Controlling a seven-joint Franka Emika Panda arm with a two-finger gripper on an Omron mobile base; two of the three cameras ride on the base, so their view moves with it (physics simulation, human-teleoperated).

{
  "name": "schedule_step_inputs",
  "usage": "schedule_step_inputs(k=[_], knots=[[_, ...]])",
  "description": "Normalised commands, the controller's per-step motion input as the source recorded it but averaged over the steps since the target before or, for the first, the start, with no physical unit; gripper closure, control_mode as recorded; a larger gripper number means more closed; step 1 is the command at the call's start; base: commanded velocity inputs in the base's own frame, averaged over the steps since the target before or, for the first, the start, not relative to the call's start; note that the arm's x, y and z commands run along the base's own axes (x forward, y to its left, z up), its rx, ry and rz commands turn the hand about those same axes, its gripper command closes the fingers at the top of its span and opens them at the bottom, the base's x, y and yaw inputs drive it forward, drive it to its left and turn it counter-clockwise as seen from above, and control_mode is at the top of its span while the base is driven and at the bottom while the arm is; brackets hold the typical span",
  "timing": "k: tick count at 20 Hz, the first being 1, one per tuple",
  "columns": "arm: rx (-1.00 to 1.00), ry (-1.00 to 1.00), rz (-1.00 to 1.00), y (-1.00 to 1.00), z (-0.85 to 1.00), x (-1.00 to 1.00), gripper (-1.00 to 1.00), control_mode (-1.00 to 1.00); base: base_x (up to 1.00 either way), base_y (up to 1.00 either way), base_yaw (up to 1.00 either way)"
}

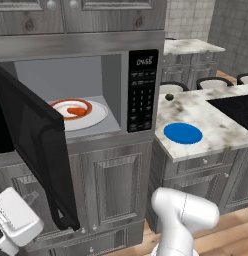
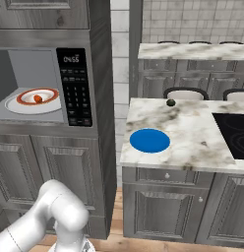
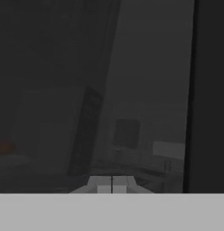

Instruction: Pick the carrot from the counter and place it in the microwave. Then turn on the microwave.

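The microwave [image 1: 86,95] is built into the cabinets, left of the tabletop [image 1: 216,127]. Its door [image 1: 36,150] hangs open at the left, swung out toward the robot. Inside, a plate [image 1: 88,116] lies on the microwave floor, and the carrot [image 1: 76,111] lies on that plate, near its middle. The keypad panel [image 1: 142,90] stands at the microwave's right edge. On the tabletop, a round plate [image 1: 183,133] lies near the front left corner. A small round item [image 1: 169,97] sits near the back left edge. The cooktop [image 1: 236,110] is set into the tabletop at its right side. A second counter [image 1: 188,46] stands behind.
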Motion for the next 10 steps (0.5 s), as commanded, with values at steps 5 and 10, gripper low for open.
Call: schedule_step_inputs(k=[5,10], knots=[[0.00,0.03,0.02,-0.18,0.00,0.04,1.00,-1.00,0.00,0.00,0.00],[0.00,0.01,0.03,-0.17,0.00,0.09,1.00,-1.00,0.00,0.00,0.00]])
